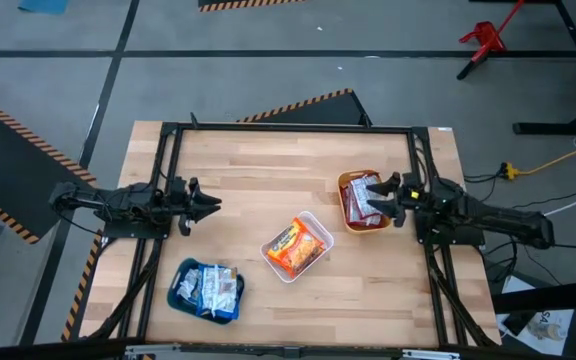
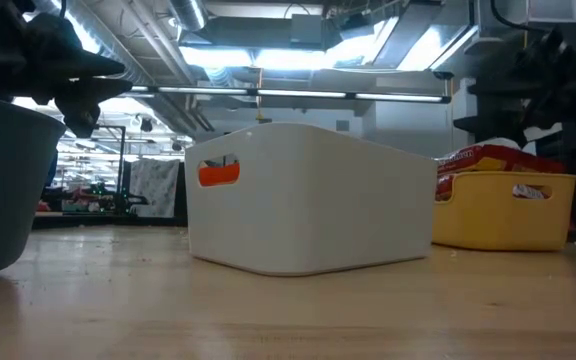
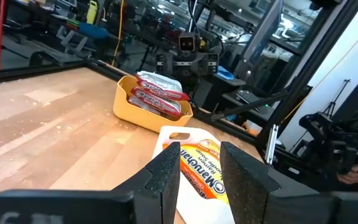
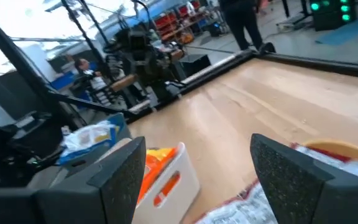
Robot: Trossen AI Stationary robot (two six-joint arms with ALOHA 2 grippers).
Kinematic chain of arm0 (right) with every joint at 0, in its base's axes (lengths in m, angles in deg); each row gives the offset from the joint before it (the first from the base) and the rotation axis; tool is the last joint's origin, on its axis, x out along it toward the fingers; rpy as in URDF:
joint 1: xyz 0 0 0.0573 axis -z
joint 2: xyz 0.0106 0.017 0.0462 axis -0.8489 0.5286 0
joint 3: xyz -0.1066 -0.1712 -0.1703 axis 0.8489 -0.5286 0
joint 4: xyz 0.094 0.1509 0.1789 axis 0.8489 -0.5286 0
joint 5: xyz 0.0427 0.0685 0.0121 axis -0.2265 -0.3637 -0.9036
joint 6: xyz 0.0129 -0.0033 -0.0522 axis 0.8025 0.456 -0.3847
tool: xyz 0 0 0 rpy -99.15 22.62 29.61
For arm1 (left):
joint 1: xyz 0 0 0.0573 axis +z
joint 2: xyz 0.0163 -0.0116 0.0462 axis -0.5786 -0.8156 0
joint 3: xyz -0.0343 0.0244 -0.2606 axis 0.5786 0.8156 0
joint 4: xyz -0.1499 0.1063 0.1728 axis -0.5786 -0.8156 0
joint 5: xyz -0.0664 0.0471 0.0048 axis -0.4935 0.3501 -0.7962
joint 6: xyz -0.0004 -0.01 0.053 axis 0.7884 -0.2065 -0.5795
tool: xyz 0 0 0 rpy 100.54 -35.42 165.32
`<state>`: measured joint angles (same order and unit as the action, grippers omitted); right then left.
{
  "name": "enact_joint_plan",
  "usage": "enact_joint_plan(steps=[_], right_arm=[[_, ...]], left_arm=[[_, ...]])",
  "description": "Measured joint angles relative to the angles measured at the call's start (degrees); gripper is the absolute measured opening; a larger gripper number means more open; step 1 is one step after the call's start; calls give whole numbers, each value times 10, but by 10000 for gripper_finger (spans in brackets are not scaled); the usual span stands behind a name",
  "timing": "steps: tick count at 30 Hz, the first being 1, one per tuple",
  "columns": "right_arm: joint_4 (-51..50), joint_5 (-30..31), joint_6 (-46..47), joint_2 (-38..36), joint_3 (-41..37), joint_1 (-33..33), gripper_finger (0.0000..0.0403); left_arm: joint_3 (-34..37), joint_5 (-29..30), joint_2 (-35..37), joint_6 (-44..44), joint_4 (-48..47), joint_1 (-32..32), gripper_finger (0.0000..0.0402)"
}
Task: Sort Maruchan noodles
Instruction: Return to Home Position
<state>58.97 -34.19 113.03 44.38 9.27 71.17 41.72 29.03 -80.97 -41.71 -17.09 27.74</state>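
Sorting looks finished: the Maruchan noodles [image 1: 361, 200] lie in the yellow bin [image 1: 345, 183] near the worktop's right edge, the white bin [image 1: 320, 222] at centre and the teal bin [image 1: 176, 290] by a left corner. The left gripper [image 1: 213, 205] and right gripper [image 1: 386, 198] both gape empty. Next, I'd say, the arms just pull home.

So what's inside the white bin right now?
An orange Maruchan noodle pack lies face up on top inside the white bin. Anything beneath it is covered, so I can't tell how many packs are in there.
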Motion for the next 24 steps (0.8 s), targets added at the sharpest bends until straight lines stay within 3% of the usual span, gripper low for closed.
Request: enact_joint_plan(steps=[4,9,15,24], right_arm=[[-11,65,-4,4,0,-39,277],[1,77,13,-3,-1,-92,277],[8,189,-24,-26,-1,-124,277],[0,150,-45,-24,0,-123,277]], left_arm=[[0,1,0,8,0,0,108],[0,1,0,12,0,0,108],[0,2,0,9,0,0,108],[0,6,0,-20,0,0,108]])
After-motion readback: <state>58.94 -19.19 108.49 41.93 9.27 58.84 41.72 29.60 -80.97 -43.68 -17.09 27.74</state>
